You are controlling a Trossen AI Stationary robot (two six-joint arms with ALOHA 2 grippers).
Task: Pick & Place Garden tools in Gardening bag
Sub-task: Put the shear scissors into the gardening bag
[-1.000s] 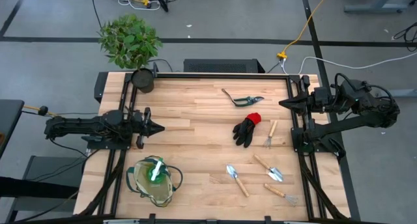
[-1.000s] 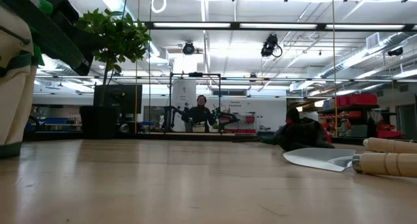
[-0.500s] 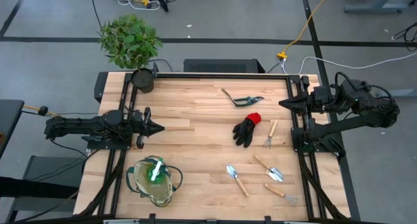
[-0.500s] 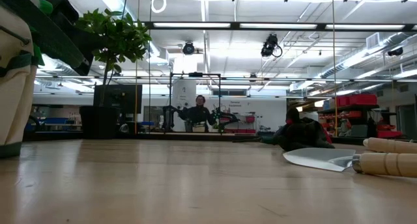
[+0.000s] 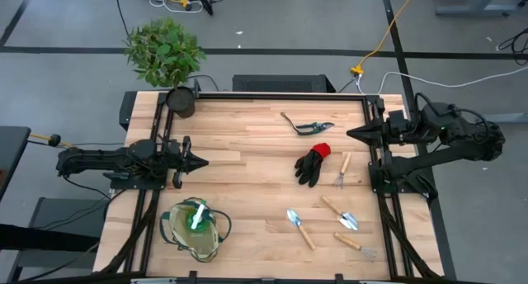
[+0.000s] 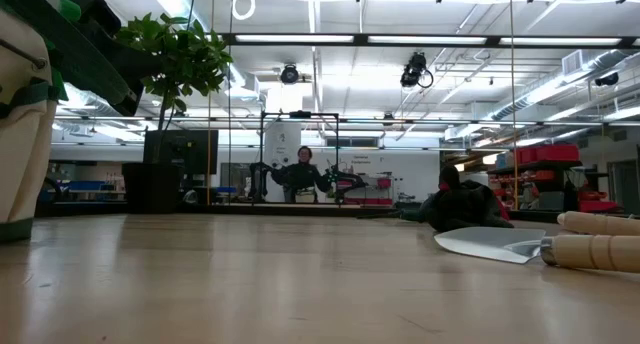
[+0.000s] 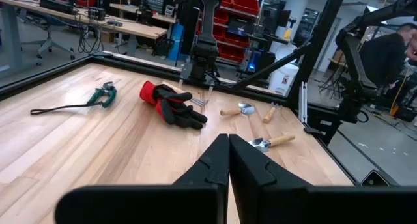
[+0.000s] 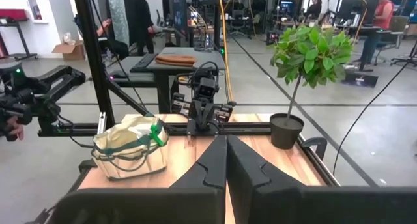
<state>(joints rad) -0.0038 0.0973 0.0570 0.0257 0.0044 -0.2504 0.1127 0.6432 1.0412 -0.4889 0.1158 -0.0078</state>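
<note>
The beige gardening bag with green trim (image 5: 195, 229) stands at the table's near left; something green and white (image 5: 196, 215) shows inside it. Dark-handled pruning shears (image 5: 307, 125), a black glove with a red cuff (image 5: 313, 164), a hand fork (image 5: 341, 170), two trowels (image 5: 299, 226) (image 5: 340, 213) and another fork (image 5: 356, 246) lie flat on the right half of the table. My left gripper (image 5: 204, 161) is shut and empty at the left edge, above the bag's far side. My right gripper (image 5: 349, 134) is shut and empty at the right edge, near the shears.
A leafy plant (image 5: 163, 51) in a black pot (image 5: 181, 101) stands at the far left corner. Black frame rails run along the left (image 5: 157, 152) and right (image 5: 371, 152) sides. Bare wood (image 5: 247, 177) lies between the bag and the tools.
My right gripper has moved a little toward the table's left edge, staying shut. The tools and the bag lie as before.
</note>
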